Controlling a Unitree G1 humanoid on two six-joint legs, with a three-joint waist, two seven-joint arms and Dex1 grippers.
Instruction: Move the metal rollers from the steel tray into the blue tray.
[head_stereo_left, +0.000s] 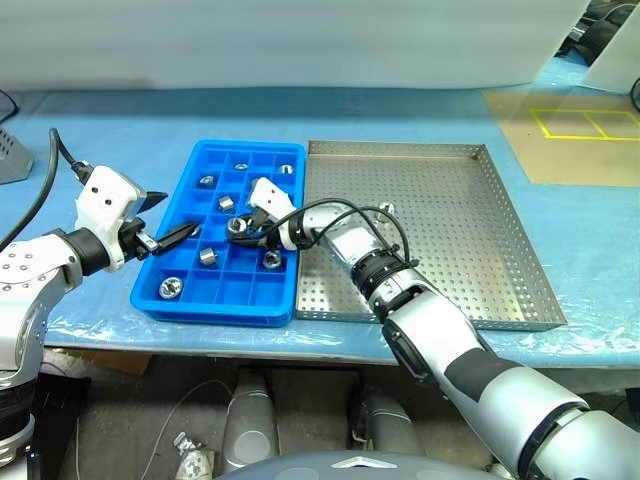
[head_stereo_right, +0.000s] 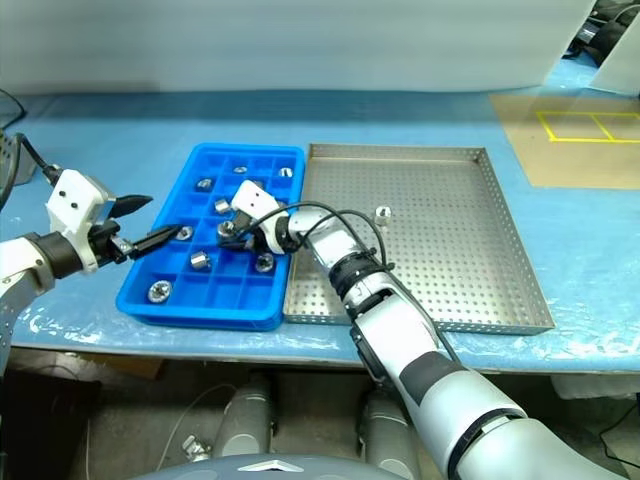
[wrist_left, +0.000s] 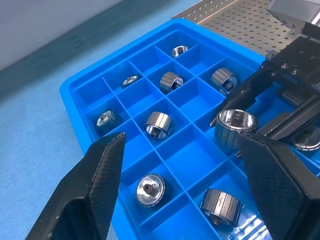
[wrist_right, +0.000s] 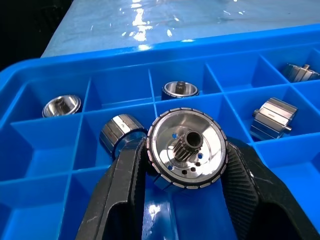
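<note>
Ten metal rollers are lying in the blue tray, one more is sitting in the steel tray, and the right tool is gripping a twelfth roller; the left tool is gaping wide.

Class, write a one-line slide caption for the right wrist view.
Right gripper holds a metal roller over the blue tray, where other rollers sit in compartments.

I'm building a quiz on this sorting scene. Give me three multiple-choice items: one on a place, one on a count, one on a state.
1. Where is the right gripper?
A. over the blue tray
B. over the steel tray
C. off the table

2. How many metal rollers lie in the steel tray?
A. none
B. one
C. four

3. The left gripper is:
A. shut on a roller
B. open and empty
C. shut, empty

Key: 1 A, its jaws grip a roller above the compartments; 2 B, a single roller lies on the perforated floor; 3 B, jaws apart, nothing between.
</note>
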